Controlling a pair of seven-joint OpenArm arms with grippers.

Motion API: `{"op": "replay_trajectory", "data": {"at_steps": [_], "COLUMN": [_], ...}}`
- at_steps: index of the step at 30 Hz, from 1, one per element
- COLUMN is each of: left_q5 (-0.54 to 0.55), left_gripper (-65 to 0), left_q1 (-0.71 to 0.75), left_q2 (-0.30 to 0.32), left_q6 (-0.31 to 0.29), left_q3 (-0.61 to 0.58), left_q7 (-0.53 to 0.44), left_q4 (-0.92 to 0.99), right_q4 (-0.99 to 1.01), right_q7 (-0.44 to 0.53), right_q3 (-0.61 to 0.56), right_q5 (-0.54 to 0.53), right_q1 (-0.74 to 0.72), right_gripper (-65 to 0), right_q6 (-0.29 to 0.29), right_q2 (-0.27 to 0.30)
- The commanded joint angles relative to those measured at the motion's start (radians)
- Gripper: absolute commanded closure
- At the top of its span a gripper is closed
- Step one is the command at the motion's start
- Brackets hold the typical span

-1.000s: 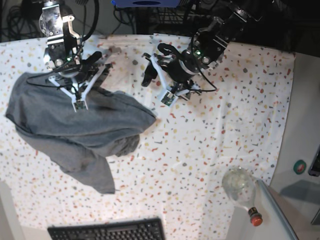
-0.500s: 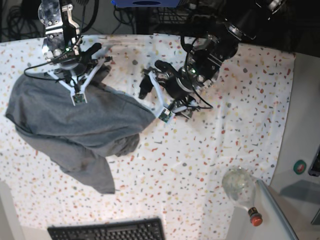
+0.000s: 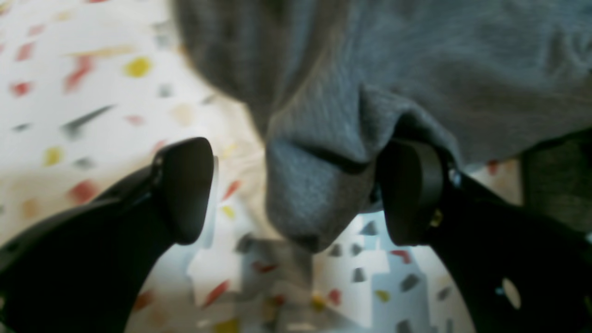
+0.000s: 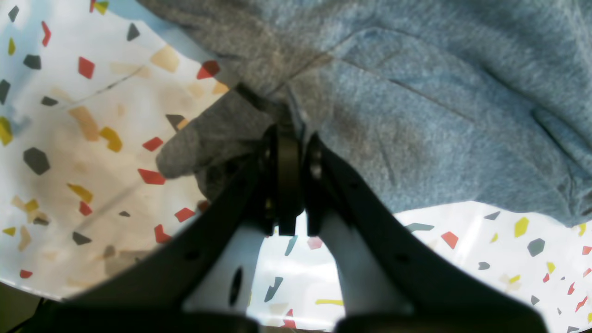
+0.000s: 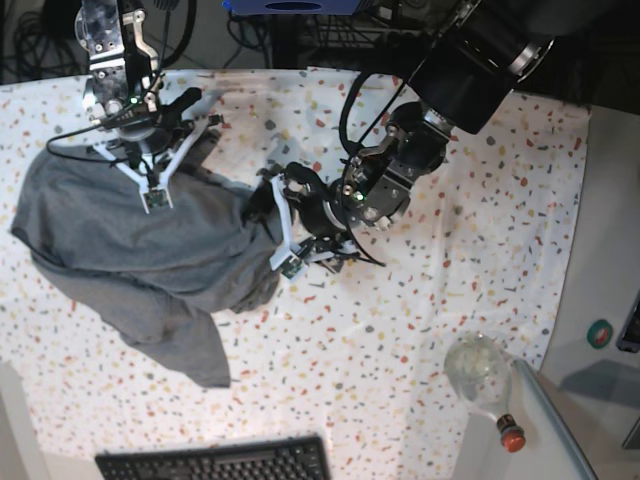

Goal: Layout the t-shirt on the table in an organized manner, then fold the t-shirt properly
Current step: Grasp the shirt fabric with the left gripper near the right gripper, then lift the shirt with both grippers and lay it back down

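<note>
- Sitting at the base view's lower right corner, a clear bottle (image 5: 480,372) rests near a keyboard (image 5: 215,462) at the bottom edge.
- Speckled tabletop (image 5: 470,240) lies bare across the right half.
- Left pincer (image 5: 278,232), mid-frame, stands wide apart around a fold of the t-shirt (image 5: 130,250), gripping nothing.
- Right pincer (image 5: 155,195), upper left, is pinched tight on the grey cloth.

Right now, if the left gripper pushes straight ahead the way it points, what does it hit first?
The t-shirt. The left gripper is open, and a bunched grey fold already sits between its fingers, close to or touching the right-hand one. Straight ahead is more shirt, with the table showing beside it. Depth is blurred, so contact is unclear.
</note>
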State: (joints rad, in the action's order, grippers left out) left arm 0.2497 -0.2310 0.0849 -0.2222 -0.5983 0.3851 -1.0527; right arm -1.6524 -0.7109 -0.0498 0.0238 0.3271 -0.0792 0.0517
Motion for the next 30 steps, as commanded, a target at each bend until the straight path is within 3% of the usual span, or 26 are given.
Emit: {"op": "replay_trajectory", "data": {"at_steps": [1,4,5,7,9,10,13,16,21,26,30], "left_q5": [0.004,0.003,-0.002,-0.002,0.000,0.001,0.000,0.003,0.000,-0.002,-0.002], "left_gripper": [-52.5,-51.7,-48.4,-30.3,-3.5,0.0,0.0,0.0,0.0,0.0,0.0], "left_q1": [-0.023,-0.023,-0.021,-0.021,-0.015,-0.012,0.031,0.124,0.321,0.416,0.399], "left_q2": [-0.009,-0.035,-0.040,-0.035,-0.018,0.009,0.091,0.232,0.396,0.415,0.411], "left_q6": [-0.004,-0.047,-0.047,-0.047,-0.047,-0.047,-0.047,-0.039,0.083,0.083,0.083], "left_q3": [0.005,0.005,0.004,0.004,0.015,0.015,0.013,0.027,0.191,0.380,0.407], "left_q7": [-0.019,-0.019,-0.018,-0.018,-0.018,-0.018,-0.016,-0.016,0.038,0.289,0.407], "left_q4": [0.004,0.025,0.028,0.028,0.025,0.021,-0.039,-0.205,-0.502,-0.769,-0.914], "right_q4": [-0.018,-0.016,-0.016,-0.019,-0.027,-0.033,-0.079,-0.179,-0.300,-0.323,-0.355], "right_q7": [0.012,0.012,0.012,0.012,0.012,0.012,0.014,0.012,0.012,0.017,0.020], "right_q3": [0.001,0.001,0.001,0.001,0.001,0.001,-0.002,-0.008,-0.009,-0.008,0.000], "right_q5": [0.001,0.001,0.001,0.001,0.003,0.003,0.003,0.003,0.003,0.001,0.000], "right_q1": [-0.007,-0.007,-0.007,-0.004,0.000,0.002,0.030,0.059,0.096,0.128,0.145], "right_gripper": [0.0,0.0,0.0,0.0,0.0,0.0,0.0,0.0,0.0,0.0,0.0], "right_q6": [0.002,0.002,0.002,0.006,0.006,0.006,0.008,0.008,0.008,0.006,0.006], "right_q2": [0.003,0.003,0.003,0.004,0.014,0.020,0.023,0.023,0.017,0.017,0.017]}}
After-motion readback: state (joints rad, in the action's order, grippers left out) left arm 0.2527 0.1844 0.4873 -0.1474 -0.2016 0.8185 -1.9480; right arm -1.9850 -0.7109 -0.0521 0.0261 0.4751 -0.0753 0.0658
